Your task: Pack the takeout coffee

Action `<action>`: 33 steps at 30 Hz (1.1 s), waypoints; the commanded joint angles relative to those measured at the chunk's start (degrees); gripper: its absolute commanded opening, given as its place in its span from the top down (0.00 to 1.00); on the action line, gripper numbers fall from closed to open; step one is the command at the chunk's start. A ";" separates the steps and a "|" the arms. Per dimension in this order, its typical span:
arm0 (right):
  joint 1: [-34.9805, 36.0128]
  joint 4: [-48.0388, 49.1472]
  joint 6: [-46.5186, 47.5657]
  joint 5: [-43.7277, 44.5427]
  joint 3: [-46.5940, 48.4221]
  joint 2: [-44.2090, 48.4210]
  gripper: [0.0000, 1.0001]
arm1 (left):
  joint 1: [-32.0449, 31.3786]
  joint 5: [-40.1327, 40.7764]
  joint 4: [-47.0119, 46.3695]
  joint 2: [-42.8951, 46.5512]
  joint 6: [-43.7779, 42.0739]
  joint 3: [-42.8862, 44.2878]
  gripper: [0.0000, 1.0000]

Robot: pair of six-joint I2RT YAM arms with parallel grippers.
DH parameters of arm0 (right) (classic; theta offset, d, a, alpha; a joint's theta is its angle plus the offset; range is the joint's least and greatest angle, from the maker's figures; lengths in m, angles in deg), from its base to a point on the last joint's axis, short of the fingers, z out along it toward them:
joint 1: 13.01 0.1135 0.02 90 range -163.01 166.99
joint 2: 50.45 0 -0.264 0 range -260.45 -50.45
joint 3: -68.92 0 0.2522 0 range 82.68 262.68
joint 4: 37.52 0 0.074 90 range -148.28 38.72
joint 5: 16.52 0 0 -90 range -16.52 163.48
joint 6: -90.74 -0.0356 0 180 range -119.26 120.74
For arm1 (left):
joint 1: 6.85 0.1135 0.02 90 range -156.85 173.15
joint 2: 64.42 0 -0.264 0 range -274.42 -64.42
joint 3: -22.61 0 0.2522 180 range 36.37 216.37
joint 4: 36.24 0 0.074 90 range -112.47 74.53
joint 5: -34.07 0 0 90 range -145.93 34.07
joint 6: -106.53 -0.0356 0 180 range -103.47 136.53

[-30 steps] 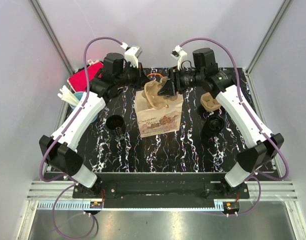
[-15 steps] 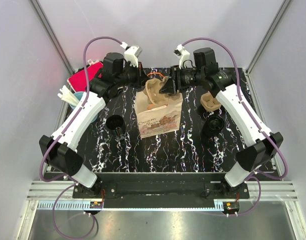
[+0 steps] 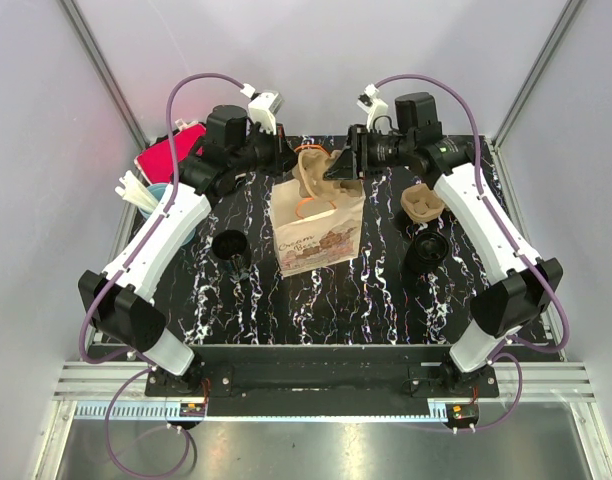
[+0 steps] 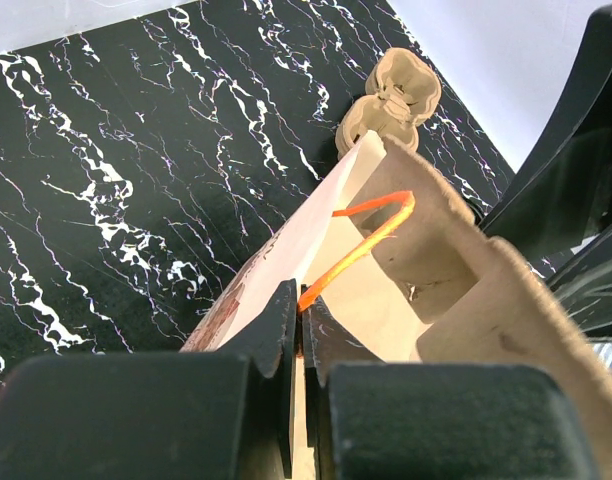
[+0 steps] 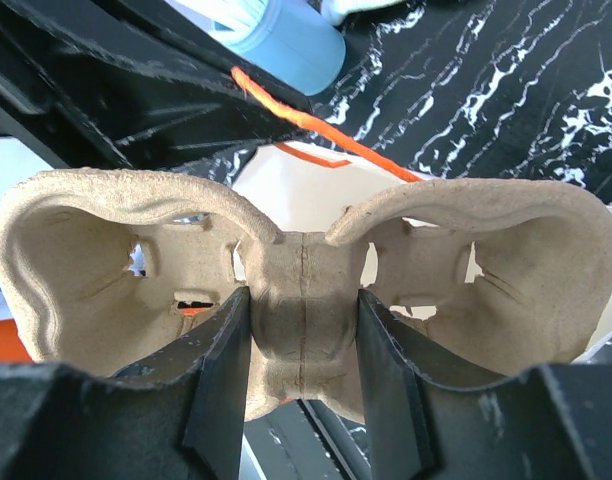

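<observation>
Right gripper [image 5: 303, 335]: held brown pulp cup tray [image 5: 86, 250].
Left gripper [image 4: 298, 320]: pinched orange cord handle of tan paper bag [image 3: 321, 235].
Tray: just over the bag, I think.

counter [image 3: 386, 290]: black stone-look slab, white veining, glossy.
cup carrier [image 5: 86, 240]: tan moulded pulp, matt, rough and fibrous.
bag [image 3: 316, 235]: pale paper, matt, smooth, printed face.
bag handle [image 4: 371, 225]: orange twisted paper cord.
fingers [image 5: 221, 370]: black plastic, smooth, dull sheen.
arm shells [image 3: 171, 235]: white plastic, smooth, faintly glossy.
</observation>
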 commanded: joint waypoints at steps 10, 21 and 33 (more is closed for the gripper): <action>-1.12 4.32 -3.65 -6.35 -0.73 0.78 0.58 | 0.21 0.32 -3.37 2.13 0.64 0.82 1.00; -1.82 4.94 -6.02 -6.27 -0.47 0.69 0.58 | 0.21 1.19 -3.19 2.22 0.55 0.82 1.00; -1.56 1.95 -3.48 1.64 -0.03 -0.63 0.58 | 0.21 2.78 -1.87 1.69 1.34 3.10 1.00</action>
